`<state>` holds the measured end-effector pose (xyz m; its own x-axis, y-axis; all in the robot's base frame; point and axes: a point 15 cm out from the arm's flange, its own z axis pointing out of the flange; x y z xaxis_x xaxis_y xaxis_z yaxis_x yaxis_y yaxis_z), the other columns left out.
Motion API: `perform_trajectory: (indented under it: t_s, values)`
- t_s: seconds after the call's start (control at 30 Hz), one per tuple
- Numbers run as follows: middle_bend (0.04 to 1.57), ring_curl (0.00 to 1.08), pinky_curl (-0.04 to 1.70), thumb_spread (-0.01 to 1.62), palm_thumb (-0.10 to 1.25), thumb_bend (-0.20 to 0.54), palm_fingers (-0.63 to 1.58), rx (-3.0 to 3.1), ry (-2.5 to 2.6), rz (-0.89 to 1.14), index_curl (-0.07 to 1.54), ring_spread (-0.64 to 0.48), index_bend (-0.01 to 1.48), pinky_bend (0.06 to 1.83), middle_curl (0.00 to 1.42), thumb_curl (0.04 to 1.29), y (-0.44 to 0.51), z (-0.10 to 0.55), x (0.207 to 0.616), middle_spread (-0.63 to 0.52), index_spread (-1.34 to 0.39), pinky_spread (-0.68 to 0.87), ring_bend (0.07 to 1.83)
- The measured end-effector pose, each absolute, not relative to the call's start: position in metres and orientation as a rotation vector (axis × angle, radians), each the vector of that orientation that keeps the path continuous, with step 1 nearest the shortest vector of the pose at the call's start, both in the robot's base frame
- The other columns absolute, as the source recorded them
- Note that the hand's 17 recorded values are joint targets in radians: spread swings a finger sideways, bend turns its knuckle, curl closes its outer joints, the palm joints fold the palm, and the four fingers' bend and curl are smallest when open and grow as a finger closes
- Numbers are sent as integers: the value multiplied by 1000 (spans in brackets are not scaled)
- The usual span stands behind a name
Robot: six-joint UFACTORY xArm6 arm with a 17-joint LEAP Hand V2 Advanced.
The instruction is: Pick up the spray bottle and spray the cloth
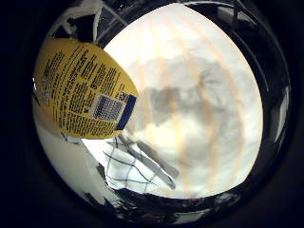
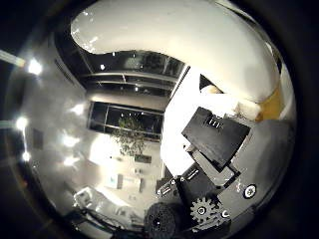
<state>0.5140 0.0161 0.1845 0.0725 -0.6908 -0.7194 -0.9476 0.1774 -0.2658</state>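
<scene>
- Robot hand [image 2: 214,164] wraps the spray bottle [image 1: 83,88]: in the thumb side view its black and white fingers [image 2: 215,134] curl against the bottle's white upper body, which arcs right across the palm, so I judge it a closed grasp on the bottle.
- That closeness makes sense for the task (a trigger can only be worked by a finger already lying along the neck), though the trigger itself is not visible, and whether a finger rests on it I cannot tell.
- Seen from the little finger side, the bottle's yellow labelled lower body fills one side of the view, lifted clear above the table [image 1: 199,104].
- Long axis: it seems to run across the palm, from the yellow labelled end to the white curved end; the nozzle is not in view, so which way it aims is unclear.
- A checked cloth [image 1: 130,166] lies crumpled on the pale table below, just past the bottle's base and apart from it.
- Holding the bottle above the table near the cloth looks like set-up for spraying; the aim probably needs checking first.
</scene>
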Motion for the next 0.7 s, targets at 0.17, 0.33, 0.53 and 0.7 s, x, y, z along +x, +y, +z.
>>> perform_trajectory:
  t_s: [0.17,0.33,0.53,0.7]
  values:
    - [1375,613,1229,264,1065,-21,1156,-1780,1643,465,769,-161,1179,1053,697,925,16,213,498,-103,-211,-146,1499]
    - [1375,613,1264,241,1057,-21,1158,-1979,1571,558,769,-162,1178,1032,697,930,29,251,483,-104,-211,-151,1497]
    - [1375,611,1289,236,1047,-22,1168,-2312,1457,556,770,-162,1186,1018,696,936,52,281,471,-103,-211,-156,1496]
    - [1376,612,1300,235,1040,-23,1167,-2589,1341,636,767,-163,1187,1013,694,936,91,293,460,-103,-210,-158,1499]
